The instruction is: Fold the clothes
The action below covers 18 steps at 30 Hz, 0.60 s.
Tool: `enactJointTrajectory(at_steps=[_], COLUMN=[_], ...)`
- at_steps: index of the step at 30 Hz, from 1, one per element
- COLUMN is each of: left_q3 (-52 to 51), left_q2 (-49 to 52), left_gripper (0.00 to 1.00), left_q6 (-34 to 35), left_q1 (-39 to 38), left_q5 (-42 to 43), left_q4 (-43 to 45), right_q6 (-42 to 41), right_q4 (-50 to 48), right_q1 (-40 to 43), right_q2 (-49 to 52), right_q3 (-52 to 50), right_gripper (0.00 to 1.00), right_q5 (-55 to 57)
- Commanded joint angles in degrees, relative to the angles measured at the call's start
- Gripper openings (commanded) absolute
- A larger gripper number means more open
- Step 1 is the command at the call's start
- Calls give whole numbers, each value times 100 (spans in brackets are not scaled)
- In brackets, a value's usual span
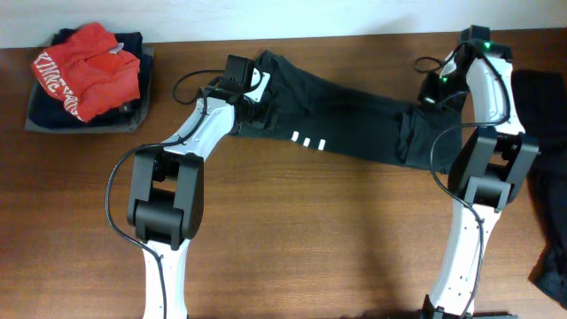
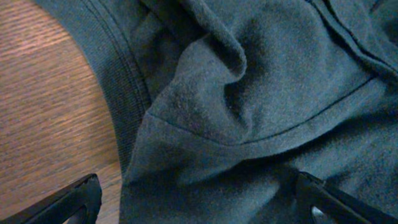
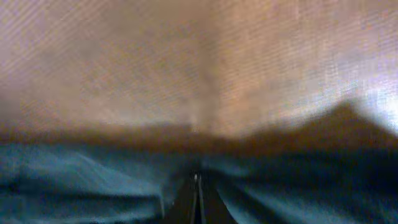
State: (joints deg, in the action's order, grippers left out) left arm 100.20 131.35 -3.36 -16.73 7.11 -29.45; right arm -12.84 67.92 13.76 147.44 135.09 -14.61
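Observation:
A dark garment with three small white marks lies stretched across the far middle of the wooden table. My left gripper is over its left end; in the left wrist view the jaws are open wide over bunched dark fabric and its ribbed hem. My right gripper is at the garment's right end; in the right wrist view the fingers are shut above the dark fabric, with blurred table beyond.
A grey tray at the far left holds a red garment on a folded dark one. More dark clothing lies at the right edge. Cables run by both wrists.

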Motion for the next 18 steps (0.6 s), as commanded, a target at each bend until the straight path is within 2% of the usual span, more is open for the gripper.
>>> enactJointTrajectory(at_steps=[1, 8, 14, 18], left_q3=[35, 35, 35, 35], left_q2=[-192, -192, -192, -192], left_gripper=[99, 99, 99, 99], left_q6=[79, 79, 79, 79], left_q1=[28, 28, 28, 28], left_q5=[63, 63, 63, 66], left_q4=[-33, -63, -63, -61], right_q6=[-118, -92, 151, 560], right_q4=[-203, 348, 1753, 2684], right_q1=[-31, 195, 358, 319], right_q2=[48, -256, -544, -549], right_q3=[-17, 719, 2090, 2404], right_gripper=[4, 4, 4, 4], right_q5=[31, 44, 140, 214])
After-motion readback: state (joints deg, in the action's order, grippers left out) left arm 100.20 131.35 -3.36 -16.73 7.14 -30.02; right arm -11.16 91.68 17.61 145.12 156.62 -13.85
